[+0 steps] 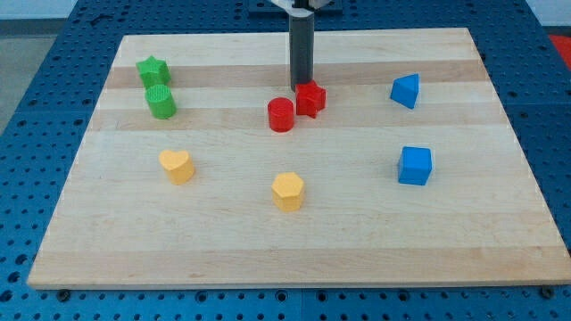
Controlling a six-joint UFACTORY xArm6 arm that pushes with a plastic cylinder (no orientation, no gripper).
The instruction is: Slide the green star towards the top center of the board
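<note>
The green star (153, 70) sits near the board's upper left, just above a green cylinder (161, 102). My tip (301, 86) is near the top centre of the board, right beside the upper left of a red star-like block (311, 98), and far to the right of the green star. A red cylinder (281, 115) stands just left and below the red star-like block.
A yellow heart (177, 166) lies at lower left, a yellow hexagon (288, 191) at lower centre. A blue wedge-like block (405, 90) and a blue cube (415, 166) stand at the right. The wooden board (294, 259) lies on a blue perforated table.
</note>
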